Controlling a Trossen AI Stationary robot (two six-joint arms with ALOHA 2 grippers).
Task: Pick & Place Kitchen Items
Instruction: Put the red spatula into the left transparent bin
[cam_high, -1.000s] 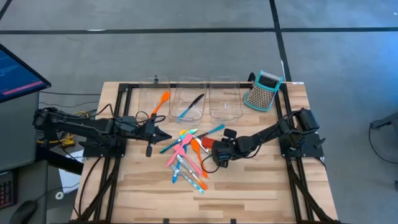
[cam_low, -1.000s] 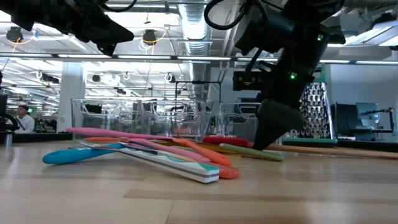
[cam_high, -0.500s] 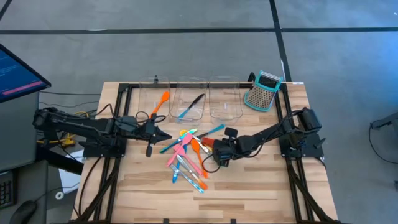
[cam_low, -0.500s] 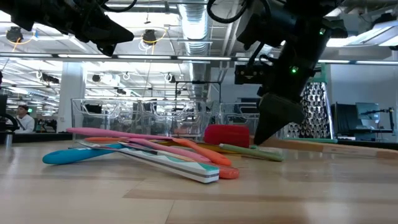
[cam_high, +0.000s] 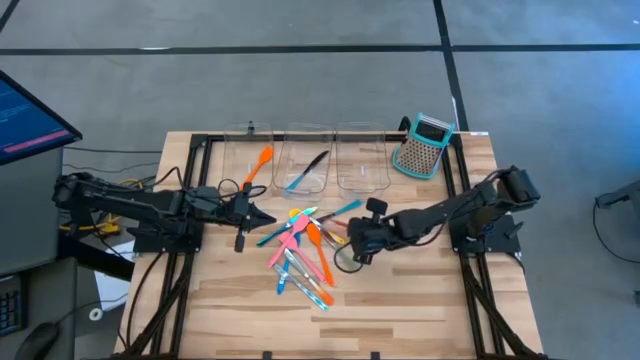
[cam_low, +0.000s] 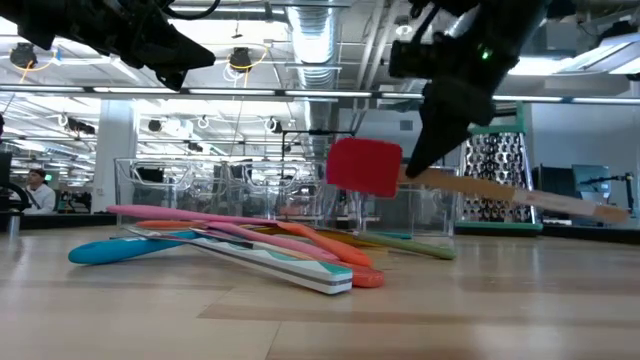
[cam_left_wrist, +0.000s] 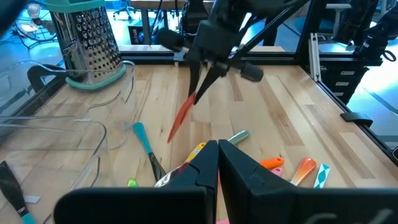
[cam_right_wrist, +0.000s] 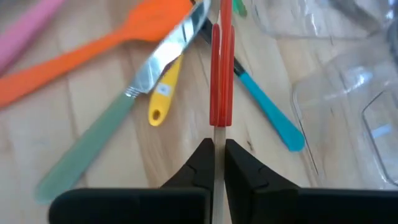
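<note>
Lifted clear now, red spatula (cam_low: 365, 165) handle half-hidden by right hand (cam_low: 412, 170).

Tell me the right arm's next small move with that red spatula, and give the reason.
Probably carry it toward the clear bins at the table's far edge. The right tool is shut on the red spatula's wooden handle, and the low view shows it lifted clear above the utensil pile. The left tool waits shut beside the pile.
</note>
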